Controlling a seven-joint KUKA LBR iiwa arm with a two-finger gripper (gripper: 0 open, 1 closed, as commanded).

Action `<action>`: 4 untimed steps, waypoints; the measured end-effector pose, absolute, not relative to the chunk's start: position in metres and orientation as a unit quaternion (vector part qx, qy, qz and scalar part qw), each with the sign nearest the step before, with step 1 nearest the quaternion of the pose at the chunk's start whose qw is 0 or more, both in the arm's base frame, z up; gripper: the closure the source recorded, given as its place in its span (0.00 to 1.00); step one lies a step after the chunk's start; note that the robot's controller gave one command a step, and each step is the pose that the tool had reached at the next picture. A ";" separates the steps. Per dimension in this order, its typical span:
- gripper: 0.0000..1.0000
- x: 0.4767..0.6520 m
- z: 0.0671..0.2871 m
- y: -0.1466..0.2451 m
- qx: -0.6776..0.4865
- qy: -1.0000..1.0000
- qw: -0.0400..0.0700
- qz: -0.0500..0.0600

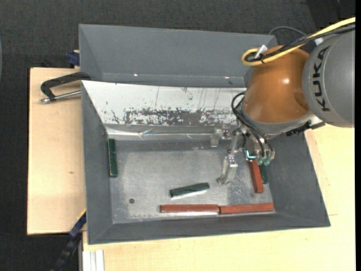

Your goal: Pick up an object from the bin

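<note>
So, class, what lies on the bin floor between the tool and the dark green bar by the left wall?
Another dark green bar: the camera view shows it on the grey floor between the tool and the dark green bar.

place: robotics lab | evidence: KUKA arm (pixel 338 78) (orange wrist cover (pixel 276 89)) over grey metal bin (pixel 93 168)
</note>
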State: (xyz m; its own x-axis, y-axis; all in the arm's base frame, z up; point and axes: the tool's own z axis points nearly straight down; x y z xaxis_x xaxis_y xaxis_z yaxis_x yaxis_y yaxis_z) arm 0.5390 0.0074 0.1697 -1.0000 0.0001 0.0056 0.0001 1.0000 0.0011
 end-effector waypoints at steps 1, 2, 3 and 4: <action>0.00 0.539 0.172 0.007 0.000 -1.000 0.001 -0.001; 0.00 0.556 0.225 0.014 0.007 -1.000 0.000 0.000; 0.00 0.547 0.208 0.018 0.056 -0.998 -0.008 0.000; 0.00 0.546 0.145 0.040 0.044 -0.999 -0.003 0.000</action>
State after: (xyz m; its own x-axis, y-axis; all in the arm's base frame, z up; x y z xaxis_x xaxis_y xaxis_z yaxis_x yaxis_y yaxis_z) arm 0.5455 0.0404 0.1446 -0.9960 -0.0888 -0.0064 -0.0888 0.9960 0.0005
